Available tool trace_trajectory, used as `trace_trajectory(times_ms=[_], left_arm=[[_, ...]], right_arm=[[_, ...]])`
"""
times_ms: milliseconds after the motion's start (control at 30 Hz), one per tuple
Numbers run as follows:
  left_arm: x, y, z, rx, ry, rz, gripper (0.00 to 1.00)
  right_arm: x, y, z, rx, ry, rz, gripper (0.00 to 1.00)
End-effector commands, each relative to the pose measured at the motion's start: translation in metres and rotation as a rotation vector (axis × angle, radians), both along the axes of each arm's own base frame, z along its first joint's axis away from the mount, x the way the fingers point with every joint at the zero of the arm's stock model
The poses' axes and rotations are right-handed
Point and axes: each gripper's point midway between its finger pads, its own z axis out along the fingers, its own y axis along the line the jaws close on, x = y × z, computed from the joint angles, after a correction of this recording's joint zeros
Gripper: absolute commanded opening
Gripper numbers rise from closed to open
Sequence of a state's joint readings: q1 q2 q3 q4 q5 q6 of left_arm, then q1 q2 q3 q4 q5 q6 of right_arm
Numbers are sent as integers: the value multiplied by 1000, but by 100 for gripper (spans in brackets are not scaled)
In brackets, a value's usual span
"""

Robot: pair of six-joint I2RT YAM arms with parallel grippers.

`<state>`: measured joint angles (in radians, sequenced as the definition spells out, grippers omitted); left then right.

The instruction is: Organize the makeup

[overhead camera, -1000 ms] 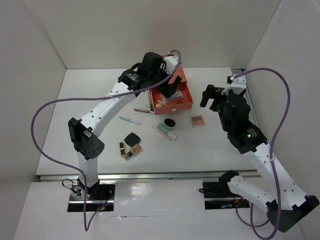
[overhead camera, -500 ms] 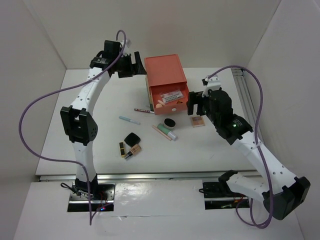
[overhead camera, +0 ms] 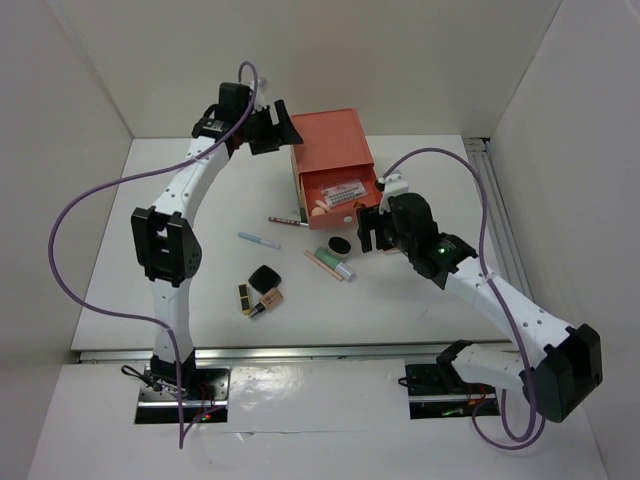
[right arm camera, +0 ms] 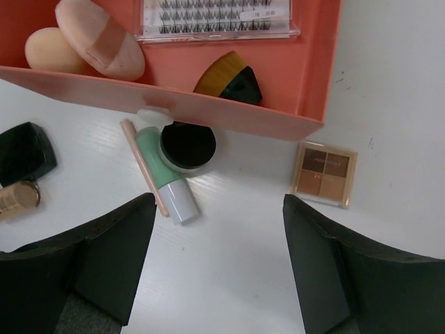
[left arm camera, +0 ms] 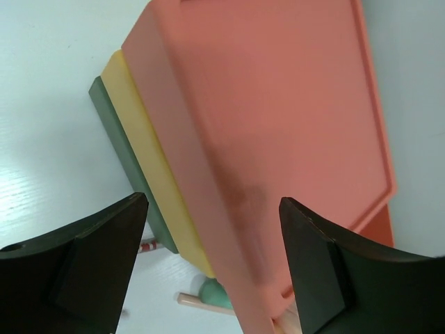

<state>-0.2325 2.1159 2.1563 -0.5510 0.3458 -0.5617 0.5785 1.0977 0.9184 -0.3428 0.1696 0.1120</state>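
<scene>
The makeup lies in front of the open coral drawer (overhead camera: pixel 340 192). It includes a round black pot (overhead camera: pixel 340 244), a mint tube (overhead camera: pixel 336 263), a black square compact (overhead camera: pixel 264 277), a gold-black lipstick (overhead camera: pixel 244 298) and thin pencils (overhead camera: pixel 258 240). My right gripper (overhead camera: pixel 372 228) is open and empty and hovers above the table. Below it are the pot (right arm camera: pixel 188 146), the mint tube (right arm camera: pixel 163 184) and the pink palette (right arm camera: pixel 323 173). Sponges (right arm camera: pixel 99 38) lie in the drawer. My left gripper (overhead camera: pixel 275 130) is open and empty, at the back left corner of the drawer box (left arm camera: pixel 278 104).
The coral-yellow-green stacked box (overhead camera: pixel 330 140) stands at the back centre. Its drawer also holds a lash card (right arm camera: pixel 219 15) and a brush (right arm camera: pixel 229 80). A tan bottle (overhead camera: pixel 268 299) lies beside the lipstick. White walls close in the table at the back and sides.
My left arm swung from over the drawer to the box's back left corner. My right arm moved left toward the drawer front and now covers the palette in the top view.
</scene>
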Motion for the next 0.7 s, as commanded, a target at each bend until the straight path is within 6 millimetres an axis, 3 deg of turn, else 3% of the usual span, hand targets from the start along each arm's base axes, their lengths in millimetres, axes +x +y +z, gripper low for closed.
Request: trace_trajectory(times_ms=[0,100,200,233,300,333,400,467,533,667], left_arm=[[15,-8,-13,1,-2,31,90],[15,-13,-26,29,14,46,84],[14,-21,-33,52,13,37,81],[12,-20,-38,56,25,37,77],[10,-23,-44,67,34,39,69],[10,-23,-44,67,34,39,63],[10,-21,-48,75,41,46,61],[8,-21,-56,81,60,45,54],[8,-21,-56,81,60,45,51],[4,-25,-60,92,63,30,46]], right_arm=[[16,17,2,56,-36,8,80],[26,31,-2,87,-43,16,64],[36,45,5,131,-66,45,62],[39,48,-1,124,-56,45,62],[46,55,7,149,-70,51,59],[48,56,-3,135,-48,50,56],[57,63,7,166,-79,47,52],[62,66,5,196,-76,21,43],[73,67,18,239,-122,-17,36],[86,71,25,274,-173,-38,28]])
